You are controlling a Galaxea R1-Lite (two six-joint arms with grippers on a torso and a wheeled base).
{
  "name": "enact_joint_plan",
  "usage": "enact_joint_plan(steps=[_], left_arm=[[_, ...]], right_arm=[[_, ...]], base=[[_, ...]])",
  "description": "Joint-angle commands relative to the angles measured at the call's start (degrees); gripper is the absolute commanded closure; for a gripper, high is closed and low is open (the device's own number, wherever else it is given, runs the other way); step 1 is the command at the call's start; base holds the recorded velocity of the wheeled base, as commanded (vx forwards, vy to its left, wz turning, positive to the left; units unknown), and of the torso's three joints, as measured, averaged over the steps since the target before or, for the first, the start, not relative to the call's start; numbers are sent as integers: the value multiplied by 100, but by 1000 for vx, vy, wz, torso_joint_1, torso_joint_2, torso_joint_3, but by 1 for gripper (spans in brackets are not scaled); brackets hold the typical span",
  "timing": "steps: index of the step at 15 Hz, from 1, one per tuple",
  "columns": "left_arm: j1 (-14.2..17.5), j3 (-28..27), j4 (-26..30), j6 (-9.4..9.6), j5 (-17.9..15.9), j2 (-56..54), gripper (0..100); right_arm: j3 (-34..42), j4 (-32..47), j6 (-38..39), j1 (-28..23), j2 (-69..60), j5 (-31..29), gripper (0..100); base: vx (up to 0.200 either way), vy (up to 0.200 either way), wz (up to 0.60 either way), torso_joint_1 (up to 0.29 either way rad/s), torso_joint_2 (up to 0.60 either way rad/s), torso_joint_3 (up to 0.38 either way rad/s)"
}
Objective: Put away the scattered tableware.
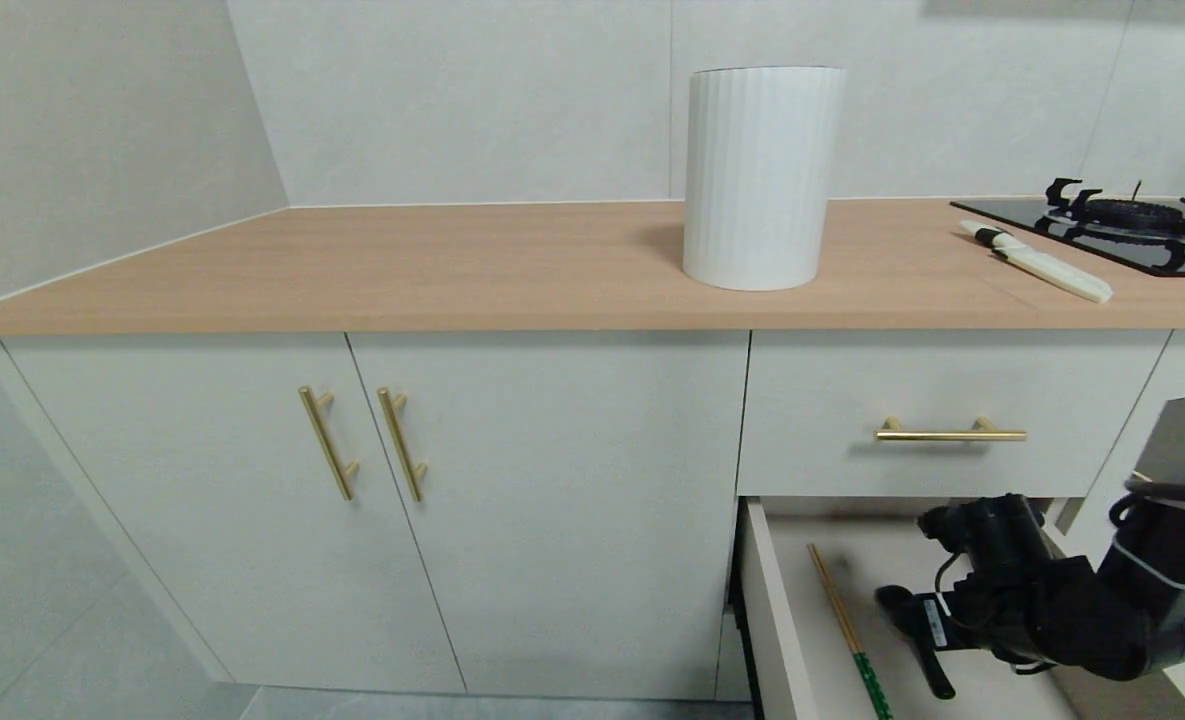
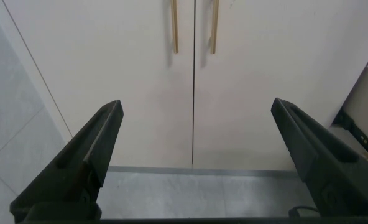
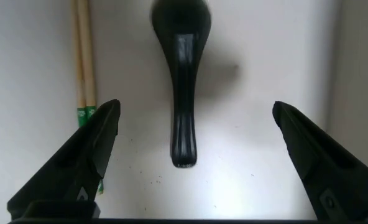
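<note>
Right wrist view: the right gripper [image 3: 194, 112], fingers spread wide and holding nothing, is above the pale floor of the open drawer [image 3: 277, 162]. A black spoon [image 3: 183, 87] lies flat on that floor, seen between the two fingers and touching neither. Its long axis runs away from the camera, bowl at the far end, handle tip nearest. A pair of chopsticks [image 3: 83, 56] lies parallel to the spoon, near one finger, with the green-banded ends nearest the camera. Bare drawer floor extends from the spoon's other side to the drawer wall.

Head view: a wood-grain tabletop [image 1: 402, 265] carries a white ribbed canister [image 1: 760, 178] and, near the right end, a knife [image 1: 1037, 262] just beside the gas hob [image 1: 1137, 225]. The knife's long axis runs diagonally, black-banded end toward the wall, pale end toward the front edge. A broad stretch of bare wood lies left of the canister. Below are the cabinet doors [image 1: 552, 500] with bar handles [image 1: 328, 443] and a closed drawer [image 1: 852, 400]. The open drawer is pulled out beneath the closed drawer, with the right gripper over its interior. The chopsticks lie near the drawer's left wall, green ends toward the front. The spoon is just to their right, bowl toward the cabinet.

Left wrist view: the left gripper [image 2: 196, 118], fingers wide apart and empty, faces the cabinet doors above the tiled floor [image 2: 202, 193], well apart from the open drawer.
</note>
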Motion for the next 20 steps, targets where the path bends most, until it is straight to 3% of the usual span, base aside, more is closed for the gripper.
enact_joint_plan(steps=[1, 4, 5, 6, 8, 12, 20], left_arm=[[4, 0, 0, -2, 4, 0, 0], [4, 0, 0, -2, 4, 0, 0], [4, 0, 0, -2, 4, 0, 0], [4, 0, 0, -2, 4, 0, 0], [4, 0, 0, -2, 4, 0, 0], [4, 0, 0, -11, 4, 0, 0], [4, 0, 0, -11, 4, 0, 0]], right_arm=[[145, 472, -23, 14, -1563, 61, 0], [-101, 2072, -40, 110, -3171, 544, 0], [-145, 2283, -40, 128, -3303, 597, 0], [-426, 3461, -67, 233, -3971, 825, 0], [-593, 4164, -357, 277, -4402, 983, 0], [-593, 4287, -418, 339, -4516, 939, 0], [-558, 4551, -585, 444, -4490, 931, 0]], base=[[0, 0, 0, 0, 0, 0], [0, 0, 0, 0, 0, 0], [0, 0, 0, 0, 0, 0], [0, 0, 0, 0, 0, 0], [0, 0, 0, 0, 0, 0], [0, 0, 0, 0, 0, 0], [-200, 0, 0, 4, 3, 3]])
